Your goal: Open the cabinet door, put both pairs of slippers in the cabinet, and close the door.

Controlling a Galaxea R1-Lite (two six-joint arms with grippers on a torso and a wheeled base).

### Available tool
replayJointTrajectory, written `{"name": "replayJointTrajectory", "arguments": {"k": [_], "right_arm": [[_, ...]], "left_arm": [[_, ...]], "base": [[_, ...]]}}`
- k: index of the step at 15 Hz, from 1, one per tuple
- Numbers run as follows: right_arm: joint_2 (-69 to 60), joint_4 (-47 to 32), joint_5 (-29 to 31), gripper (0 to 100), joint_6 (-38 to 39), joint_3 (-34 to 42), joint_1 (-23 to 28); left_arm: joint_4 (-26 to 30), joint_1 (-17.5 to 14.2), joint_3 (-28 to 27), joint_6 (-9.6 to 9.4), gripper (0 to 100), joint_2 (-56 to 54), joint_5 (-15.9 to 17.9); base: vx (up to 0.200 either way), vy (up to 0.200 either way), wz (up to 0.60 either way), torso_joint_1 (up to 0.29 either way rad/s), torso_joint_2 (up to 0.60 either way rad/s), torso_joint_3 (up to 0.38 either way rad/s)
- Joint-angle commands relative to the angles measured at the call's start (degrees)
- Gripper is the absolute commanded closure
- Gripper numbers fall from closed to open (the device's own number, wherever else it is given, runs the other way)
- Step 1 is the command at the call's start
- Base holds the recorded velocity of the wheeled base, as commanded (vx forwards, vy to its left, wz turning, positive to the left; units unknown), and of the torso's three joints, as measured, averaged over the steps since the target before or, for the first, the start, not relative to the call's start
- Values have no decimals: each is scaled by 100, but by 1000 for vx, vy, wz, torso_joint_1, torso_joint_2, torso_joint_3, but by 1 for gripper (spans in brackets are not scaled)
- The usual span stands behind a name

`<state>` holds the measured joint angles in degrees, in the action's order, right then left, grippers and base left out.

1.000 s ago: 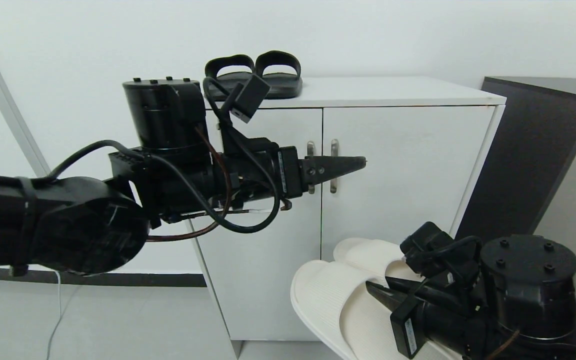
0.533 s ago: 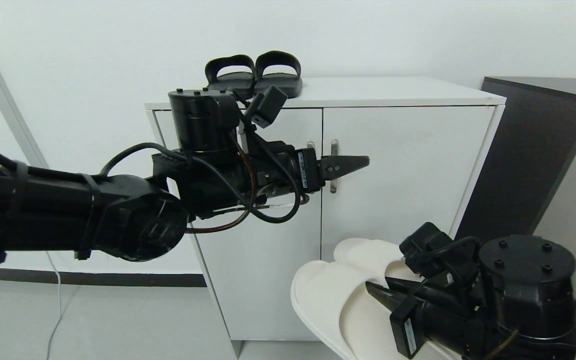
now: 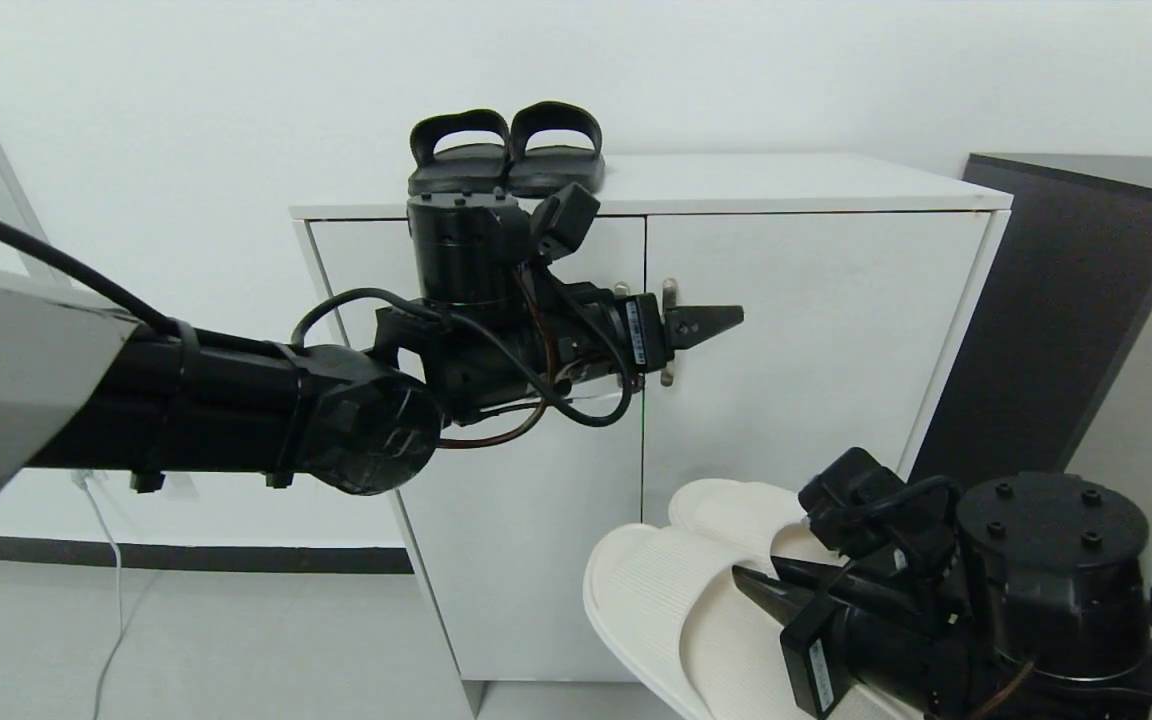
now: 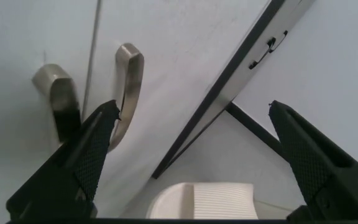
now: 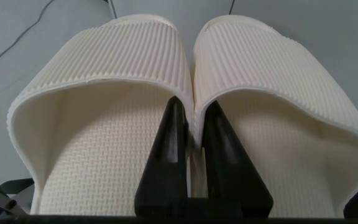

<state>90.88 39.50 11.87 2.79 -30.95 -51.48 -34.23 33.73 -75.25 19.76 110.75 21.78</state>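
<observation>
Left gripper (image 3: 706, 325) has advanced to the door handle (image 3: 669, 290)
Spread wide, ready to grasp it; right gripper (image 3: 761, 585), below the handle, pinches white slippers (image 3: 656, 590).

Records white cabinet (image 3: 816, 330) with both doors shut, metal handles (image 3: 670, 292) paired at the centre seam. Notes black slippers (image 3: 506, 150) side by side on its top, toward the left end. Places left gripper (image 3: 721, 322) level with the handles, tips just past the right door's handle; contact not determinable. Finds right gripper (image 3: 751, 585) low at right, holding white slippers (image 3: 666, 600), toes toward the cabinet front.
</observation>
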Motion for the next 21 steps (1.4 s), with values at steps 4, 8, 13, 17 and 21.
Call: {"name": "replayJointTrajectory", "arguments": {"k": [4,8,13,17,21], "right_arm": [[9,-3,-1,100,2,45,-11],[-27,5,-238,100,-59,160,-29],[-106,23,-432,100,-77,283,-81],[-229,93,-607,100,-244,406,-99],[-220,93,-598,100,-279,415,-99]], "left_arm": [[22,11,-271,1,0,351,-113],[13,11,-209,10,100,289,-87],[-31,46,72,10,100,105,-69],[-40,186,564,1,100,-309,-69],[-40,213,942,1,100,-739,-69]], "base": [[0,0,0,0,0,0],[0,0,0,0,0,0],[0,0,0,0,0,0],[0,0,0,0,0,0],[0,0,0,0,0,0]]}}
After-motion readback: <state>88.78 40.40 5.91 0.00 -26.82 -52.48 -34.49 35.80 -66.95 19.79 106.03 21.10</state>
